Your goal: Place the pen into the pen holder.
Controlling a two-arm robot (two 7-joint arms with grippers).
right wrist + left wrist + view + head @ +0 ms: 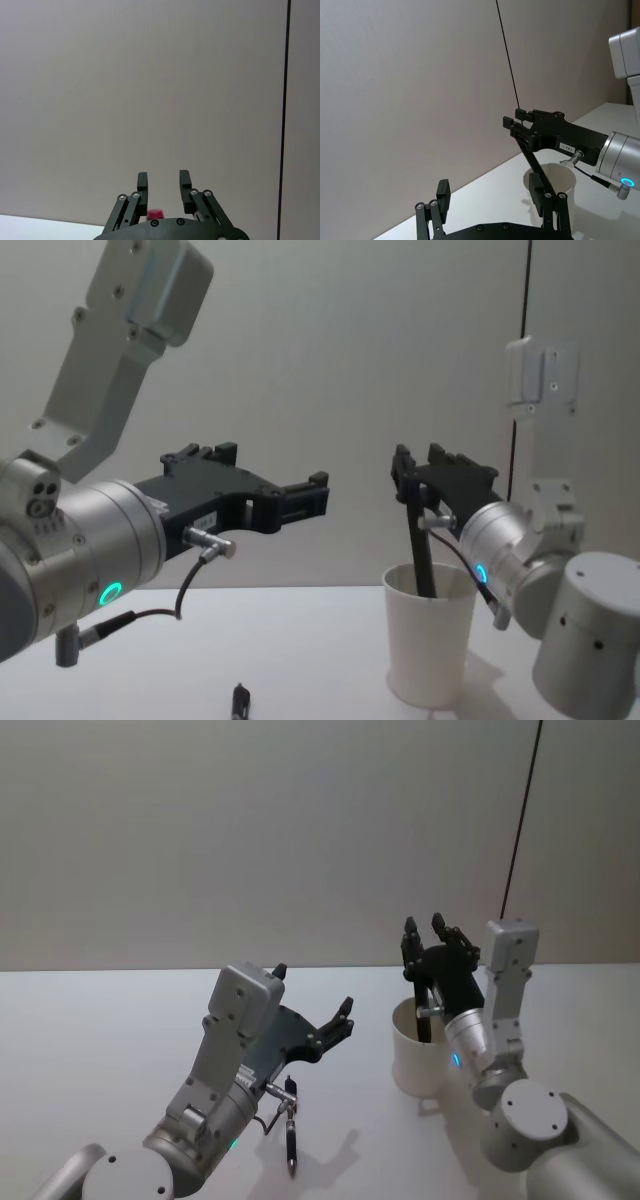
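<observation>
Inside the pen holder (430, 660), a pen (418, 550) leans.

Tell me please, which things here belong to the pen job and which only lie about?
Of the job:
pen holder; dark pen standing in it; second pen lying on the table; left gripper, open, raised near that pen; right gripper, open, over the holder.

Lying about:
thin black cable on the wall.

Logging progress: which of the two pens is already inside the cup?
The black pen leaning in the pen holder, beneath the right gripper. The other pen lies flat on the table by the left arm.
</observation>
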